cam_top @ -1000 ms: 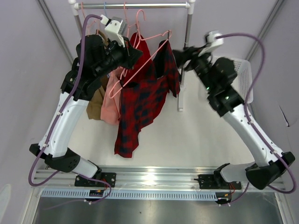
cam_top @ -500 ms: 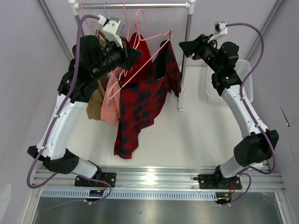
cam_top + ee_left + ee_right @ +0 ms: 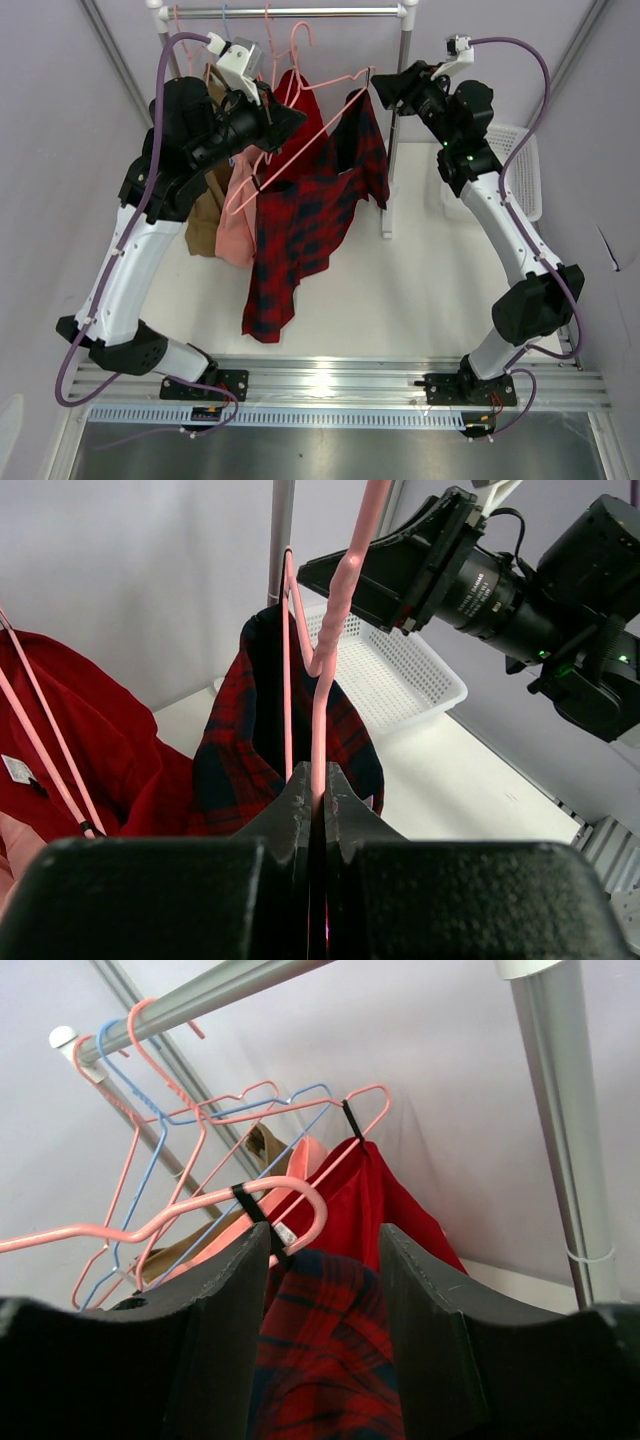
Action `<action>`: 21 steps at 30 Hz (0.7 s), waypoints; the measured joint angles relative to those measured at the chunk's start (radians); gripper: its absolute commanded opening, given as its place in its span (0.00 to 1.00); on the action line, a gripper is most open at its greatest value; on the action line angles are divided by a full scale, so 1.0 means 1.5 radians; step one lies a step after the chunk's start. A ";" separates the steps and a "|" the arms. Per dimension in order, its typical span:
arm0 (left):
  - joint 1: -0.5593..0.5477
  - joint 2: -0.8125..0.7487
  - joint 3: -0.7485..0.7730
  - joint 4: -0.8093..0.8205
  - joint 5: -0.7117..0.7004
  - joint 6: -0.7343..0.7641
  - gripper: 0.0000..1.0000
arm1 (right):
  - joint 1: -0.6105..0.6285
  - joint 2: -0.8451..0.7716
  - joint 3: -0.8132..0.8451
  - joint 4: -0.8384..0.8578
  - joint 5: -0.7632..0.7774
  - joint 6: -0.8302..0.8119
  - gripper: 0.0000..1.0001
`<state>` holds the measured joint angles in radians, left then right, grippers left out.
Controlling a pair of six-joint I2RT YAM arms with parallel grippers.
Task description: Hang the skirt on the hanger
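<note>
The plaid skirt [image 3: 300, 220] hangs draped over one end of the pale-pink hanger [image 3: 340, 77], trailing down toward the table. My left gripper [image 3: 290, 113] is shut on the hanger's wire [image 3: 322, 680], with the skirt [image 3: 245, 745] hanging just beyond it. My right gripper [image 3: 380, 93] is open at the hanger's far end. In the right wrist view its jaws [image 3: 325, 1232] stand on either side of the skirt's top fold [image 3: 330, 1360], below the hanger's curved end [image 3: 300, 1198]. They do not close on either.
The rack rail [image 3: 300, 12] carries spare pink and light-blue hangers [image 3: 150, 1150], a solid-red garment [image 3: 305, 115], a salmon-pink one [image 3: 235, 220] and a tan one [image 3: 205, 225]. The rack post [image 3: 400, 60] stands by my right gripper. A white basket [image 3: 525, 170] sits at the right.
My right arm has shifted a short way near the hanger's far end. My left gripper has held the hanger nearly still; the skirt's hem has shifted slightly.
</note>
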<state>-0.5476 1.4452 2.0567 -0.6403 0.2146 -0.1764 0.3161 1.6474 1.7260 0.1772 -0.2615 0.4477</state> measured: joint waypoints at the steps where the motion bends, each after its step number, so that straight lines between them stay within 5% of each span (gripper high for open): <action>1: 0.000 -0.001 0.000 0.000 0.001 0.000 0.00 | 0.001 0.003 0.003 0.000 0.007 -0.001 0.52; 21: 0.000 -0.004 0.000 -0.004 0.022 0.000 0.00 | 0.006 0.039 0.034 -0.003 0.020 -0.009 0.54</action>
<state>-0.5476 1.4387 2.0567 -0.6468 0.2478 -0.1768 0.3256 1.7058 1.7775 0.1722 -0.2317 0.4335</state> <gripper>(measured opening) 0.055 0.533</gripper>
